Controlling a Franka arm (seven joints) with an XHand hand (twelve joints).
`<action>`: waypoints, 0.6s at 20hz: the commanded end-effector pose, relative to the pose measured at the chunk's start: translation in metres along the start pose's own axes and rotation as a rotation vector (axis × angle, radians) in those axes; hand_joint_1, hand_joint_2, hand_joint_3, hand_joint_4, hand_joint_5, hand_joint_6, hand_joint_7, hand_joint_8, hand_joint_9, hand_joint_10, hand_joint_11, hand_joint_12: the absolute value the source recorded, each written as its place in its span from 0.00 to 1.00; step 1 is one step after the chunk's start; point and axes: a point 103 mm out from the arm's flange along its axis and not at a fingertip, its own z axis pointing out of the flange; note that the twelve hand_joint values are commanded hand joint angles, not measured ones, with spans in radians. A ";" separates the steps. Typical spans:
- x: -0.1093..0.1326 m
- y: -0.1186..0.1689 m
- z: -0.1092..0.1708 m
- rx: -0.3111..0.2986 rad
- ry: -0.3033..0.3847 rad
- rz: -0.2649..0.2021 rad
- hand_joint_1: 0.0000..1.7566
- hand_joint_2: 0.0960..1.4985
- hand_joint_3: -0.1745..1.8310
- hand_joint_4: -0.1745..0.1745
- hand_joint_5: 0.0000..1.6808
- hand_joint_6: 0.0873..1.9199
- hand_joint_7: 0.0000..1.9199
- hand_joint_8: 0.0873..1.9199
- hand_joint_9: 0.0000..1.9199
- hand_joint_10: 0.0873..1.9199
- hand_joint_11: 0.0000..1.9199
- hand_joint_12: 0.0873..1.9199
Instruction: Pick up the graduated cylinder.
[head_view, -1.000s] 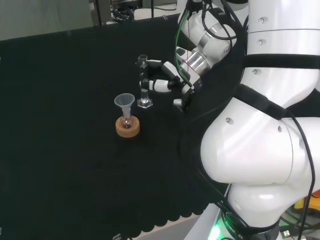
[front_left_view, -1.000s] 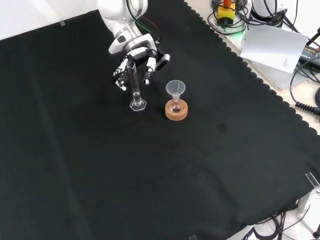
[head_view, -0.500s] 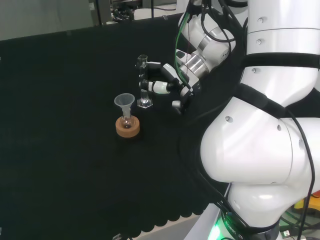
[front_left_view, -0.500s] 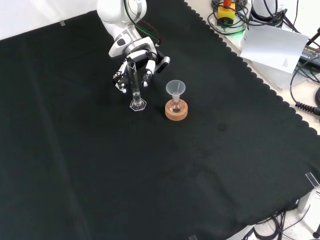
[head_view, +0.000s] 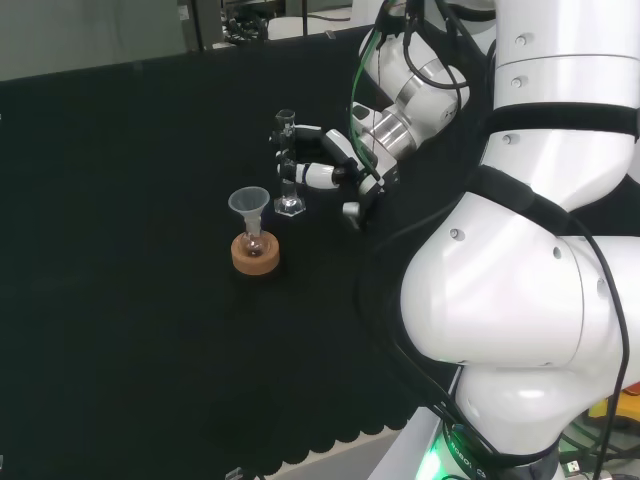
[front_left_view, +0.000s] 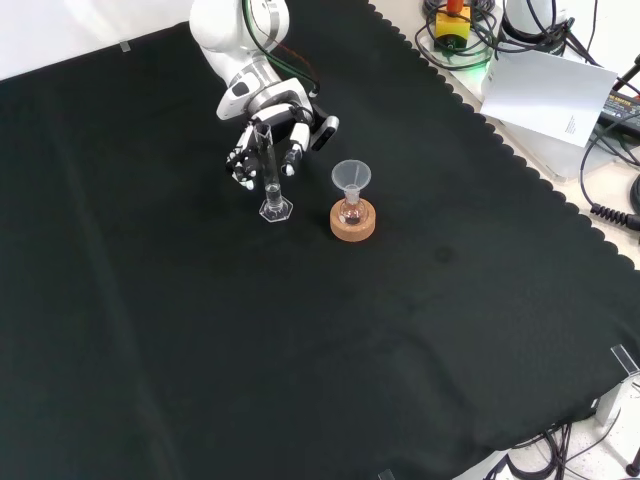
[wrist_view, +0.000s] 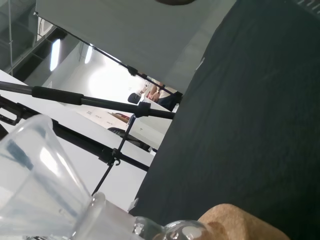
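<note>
One graduated cylinder (front_left_view: 269, 175) upright mid-counter, long axis vertical, just in front of robot hand (front_left_view: 268, 128) in front view; fingers (front_left_view: 296, 156) part-curled either side, not closed on it; funnel-topped flask (front_left_view: 350, 195) beside.

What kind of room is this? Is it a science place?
Probably a robot lab set up for chemistry practice: a graduated cylinder and a funnel in a small flask stand on black cloth, with the hand beside them.
</note>
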 end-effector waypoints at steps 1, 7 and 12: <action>-0.001 0.002 0.006 -0.001 -0.001 0.006 0.64 0.70 0.00 0.43 0.36 0.26 0.28 0.27 0.41 0.19 0.21 0.65; -0.001 0.003 0.004 -0.005 0.009 0.022 0.64 0.70 0.00 0.41 0.35 0.27 0.27 0.27 0.42 0.19 0.25 0.64; -0.003 0.003 0.005 -0.011 0.011 0.031 0.65 0.70 0.00 0.38 0.31 0.26 0.27 0.27 0.43 0.19 0.27 0.63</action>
